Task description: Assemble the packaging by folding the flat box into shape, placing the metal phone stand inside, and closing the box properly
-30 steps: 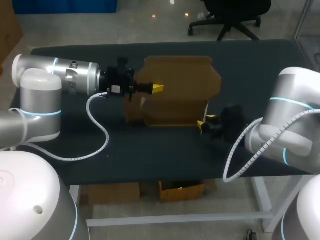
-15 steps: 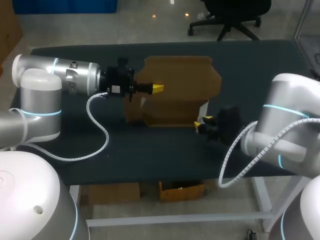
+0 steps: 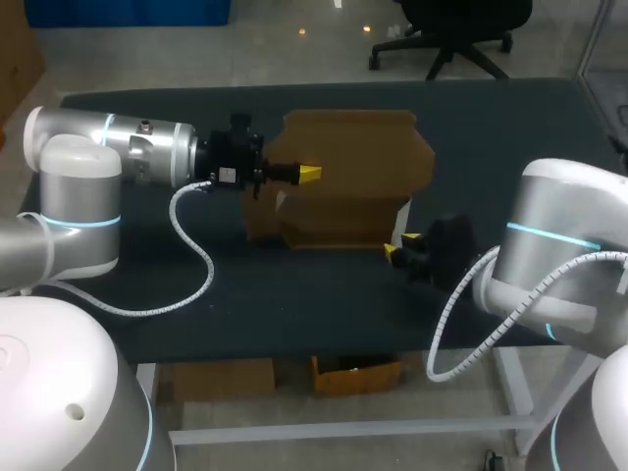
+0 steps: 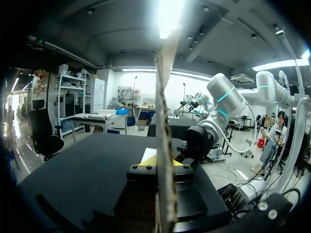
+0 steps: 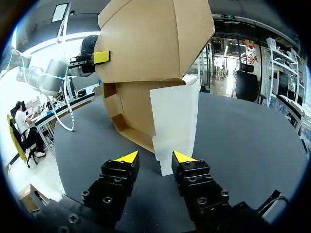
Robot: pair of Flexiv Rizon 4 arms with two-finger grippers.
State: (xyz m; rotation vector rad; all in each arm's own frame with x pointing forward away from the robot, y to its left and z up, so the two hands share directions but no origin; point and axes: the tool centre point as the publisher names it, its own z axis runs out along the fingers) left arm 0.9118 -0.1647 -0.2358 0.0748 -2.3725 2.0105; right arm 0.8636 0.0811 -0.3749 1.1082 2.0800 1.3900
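Standing box (image 3: 348, 177): brown cardboard, partly folded, upper middle of the frame on the dark table (image 3: 294, 294).
Left claw (image 3: 308, 174): clamped on the box's upright panel, entering from frame left.
Right claw (image 3: 400, 245): fingers apart, gripping nothing; white flap (image 5: 174, 131) just ahead, at the box's lower right.

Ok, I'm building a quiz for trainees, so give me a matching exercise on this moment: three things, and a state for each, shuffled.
1. left gripper
2. right gripper
3. box

A. brown, partly folded
B. open, at the white flap
C. shut on a box panel

Pairs: 1-C, 2-B, 3-A.
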